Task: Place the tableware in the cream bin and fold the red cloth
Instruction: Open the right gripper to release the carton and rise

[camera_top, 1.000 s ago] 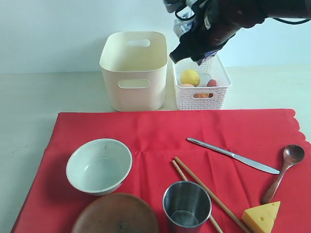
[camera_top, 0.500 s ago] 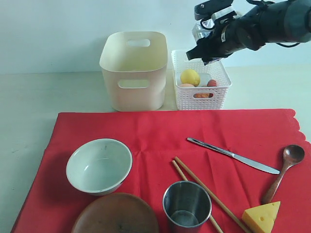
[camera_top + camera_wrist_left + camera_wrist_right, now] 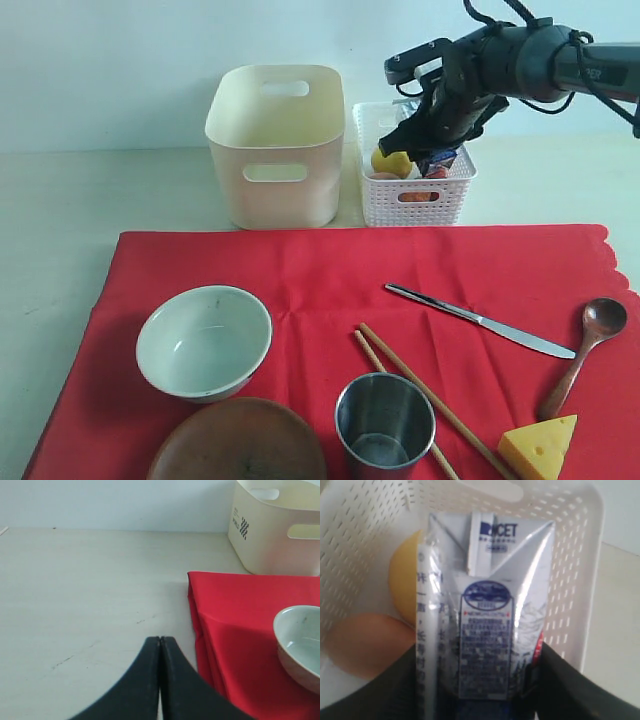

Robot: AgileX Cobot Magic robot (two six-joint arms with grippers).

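Observation:
The red cloth (image 3: 330, 270) lies flat with the pale bowl (image 3: 204, 340), wooden plate (image 3: 240, 448), steel cup (image 3: 384, 420), chopsticks (image 3: 425, 395), knife (image 3: 480, 320) and wooden spoon (image 3: 592, 335) on it. Behind it stands the cream bin (image 3: 277, 145). My right gripper (image 3: 432, 140) (image 3: 477, 677) hangs over the white basket (image 3: 415, 195), shut on a blue milk carton (image 3: 490, 615). My left gripper (image 3: 160, 639) is shut on nothing, above bare table beside the cloth's (image 3: 250, 610) left edge, with the bowl (image 3: 300, 640) and the bin (image 3: 275, 530) beyond.
The perforated basket (image 3: 570, 540) holds a lemon (image 3: 402, 580) and an egg (image 3: 365, 642) under the carton. A cheese wedge (image 3: 538, 447) sits on the cloth's front right corner, close to the spoon's handle.
The right arm has swung back and right, then come down over the white basket, carton still in its jaws. The left gripper and the tableware have not moved.

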